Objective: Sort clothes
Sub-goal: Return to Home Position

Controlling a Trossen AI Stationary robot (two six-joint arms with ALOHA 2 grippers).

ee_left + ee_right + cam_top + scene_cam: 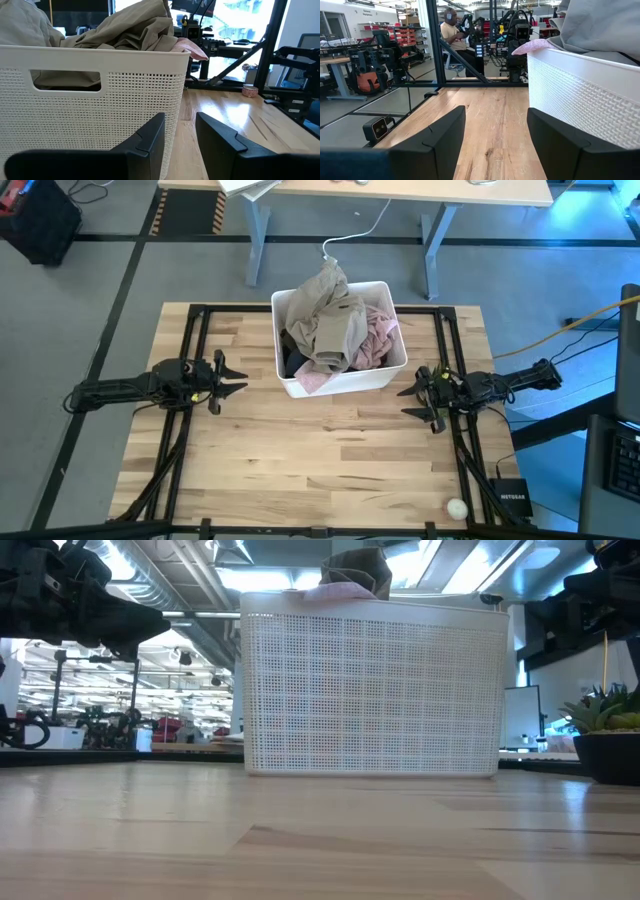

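The soft heap of khaki-beige, pale pink and dark fabric clothes (335,328) fills the white perforated plastic bin (345,383) between both empty, parted jaws; light and limp, it is best pinched at the top beige fold.

My arms are dark, slim and jointed, each ending in a black two-finger gripper: left gripper (232,378), right gripper (413,397). My fingers (432,142) are matte black, broad, angular wedges with bevelled edges.

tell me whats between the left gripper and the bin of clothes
Only bare wooden table: the high view shows the open, empty left gripper beside the white bin.
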